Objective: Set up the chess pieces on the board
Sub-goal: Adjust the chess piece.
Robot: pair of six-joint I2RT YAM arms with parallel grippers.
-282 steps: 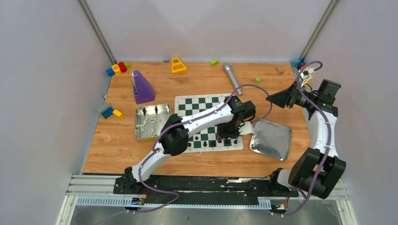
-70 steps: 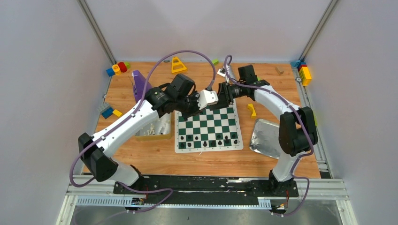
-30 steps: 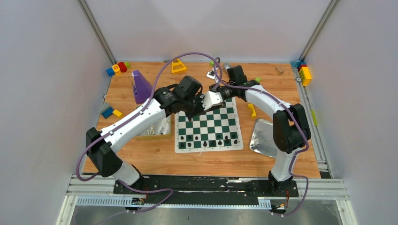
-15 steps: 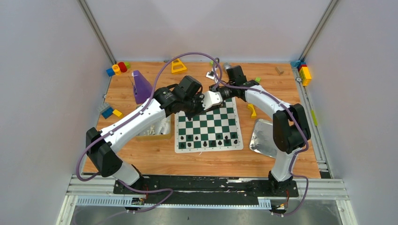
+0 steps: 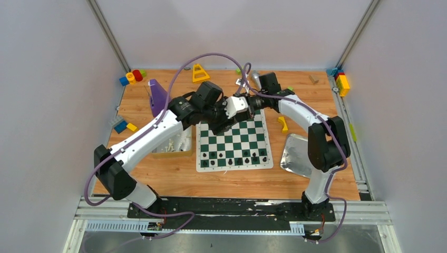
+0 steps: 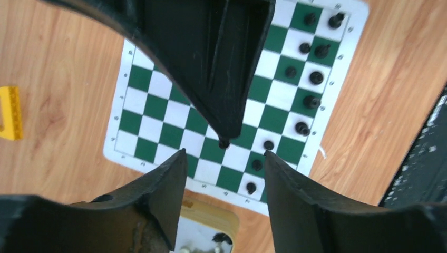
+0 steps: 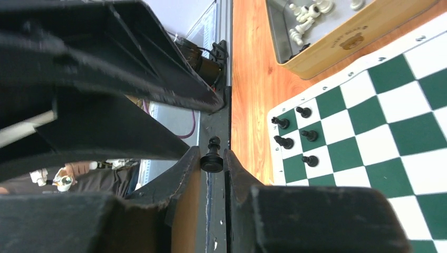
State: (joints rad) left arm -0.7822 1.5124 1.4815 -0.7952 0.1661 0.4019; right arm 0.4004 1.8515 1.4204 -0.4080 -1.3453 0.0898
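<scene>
White arms [image 5: 150, 136], black joints [image 5: 113, 176], purple cables [image 5: 211, 54]

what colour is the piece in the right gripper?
Black. The chess piece shows best in the right wrist view, pinched in the right gripper.

Wood-grain table [image 5: 232, 182], apparently plastic black pawn [image 7: 212, 157]

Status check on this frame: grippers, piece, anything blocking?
Left gripper open. Right gripper shut on black pawn, above the board. Grippers tip to tip, nothing else blocking.
</scene>
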